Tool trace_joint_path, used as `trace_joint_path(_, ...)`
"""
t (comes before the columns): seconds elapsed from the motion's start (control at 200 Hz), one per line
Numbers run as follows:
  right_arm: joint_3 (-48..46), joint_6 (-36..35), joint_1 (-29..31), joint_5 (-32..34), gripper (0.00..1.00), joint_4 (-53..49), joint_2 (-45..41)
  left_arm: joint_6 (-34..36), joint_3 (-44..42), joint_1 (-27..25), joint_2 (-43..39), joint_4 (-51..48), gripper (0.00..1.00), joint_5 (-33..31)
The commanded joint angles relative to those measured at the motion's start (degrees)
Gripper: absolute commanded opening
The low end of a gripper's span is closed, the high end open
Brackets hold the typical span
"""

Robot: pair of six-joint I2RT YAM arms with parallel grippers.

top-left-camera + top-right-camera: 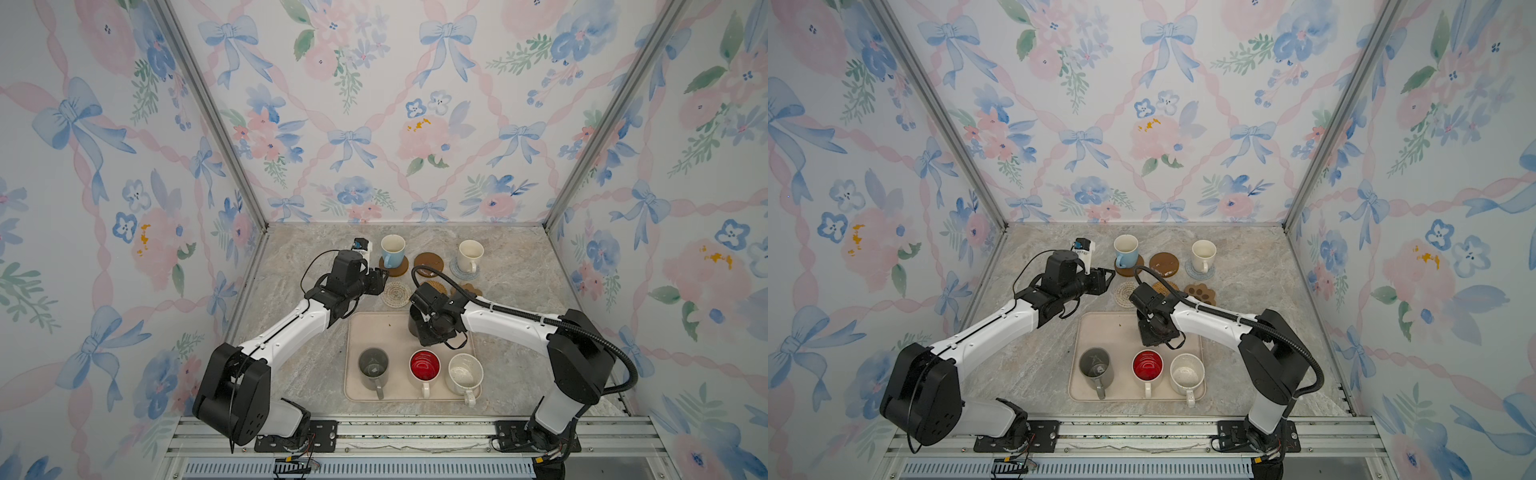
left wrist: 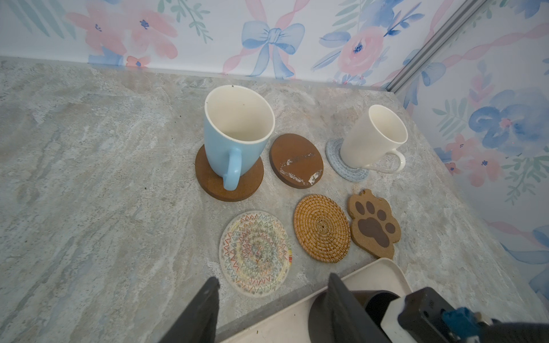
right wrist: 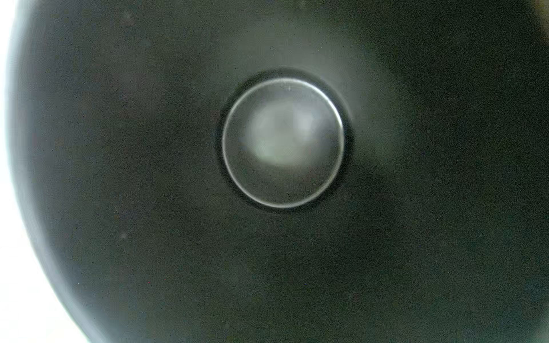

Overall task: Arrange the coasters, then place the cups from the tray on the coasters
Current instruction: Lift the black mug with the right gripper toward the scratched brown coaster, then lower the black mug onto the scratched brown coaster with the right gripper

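Note:
Six coasters lie in two rows at the back. The light blue mug stands on the plain brown disc, and the cream mug on the grey-blue round. The glossy disc, crochet round, rattan round and paw are bare. My left gripper hangs open and empty beside the blue mug. On the tray, my right gripper points down into the black mug. The right wrist view shows only the mug's dark inside; the jaws are hidden.
Along the tray's near edge stand the grey mug, the white mug with a red inside and the speckled cream mug, handles toward the front. Flowered walls close in the marble table on three sides.

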Motion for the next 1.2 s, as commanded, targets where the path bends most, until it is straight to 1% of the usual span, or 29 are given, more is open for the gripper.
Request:
trace_joint_path(0.0, 1.3, 0.0, -0.8, 1.5, 0.03, 0.1, 0.9, 1.2, 1.3, 0.2, 0.6, 0.4, 0.55, 0.7)
trace_joint_path(0.02, 1.3, 0.0, -0.8, 1.7, 0.0, -0.1, 0.8, 1.2, 1.3, 0.2, 0.5, 0.4, 0.54, 0.7)
trace_joint_path(0.24, 3.9, -2.2, -0.8, 4.9, 0.0, -3.3, -0.2, 0.9, 1.1, 0.2, 0.3, 0.5, 0.55, 0.6)
trace_joint_path(0.52, 6.9, -5.6, -2.4, 5.2, 0.0, -3.9, -0.9, -0.1, 0.2, 0.2, -0.8, 0.5, 0.55, -0.5)
trace_joint_path(0.685, 9.3, -8.3, -5.5, 4.5, 0.0, -3.9, -1.0, -0.6, -0.3, 0.2, -1.3, 0.5, 0.54, -1.5)
trace_joint_path(0.875, 15.3, -12.8, -9.2, 4.7, 0.0, -5.9, 0.6, -0.6, -0.5, 0.2, -1.2, 0.0, 0.54, -1.6)
trace_joint_path(1.035, 19.3, -15.1, -13.0, 3.9, 0.0, -5.4, 2.3, -0.7, -0.7, 0.2, -1.2, -0.4, 0.54, -2.2)
trace_joint_path(1.195, 22.2, -17.1, -15.0, 3.3, 0.0, -4.0, 4.0, -0.6, -0.7, 0.2, -1.2, -0.9, 0.54, -2.1)
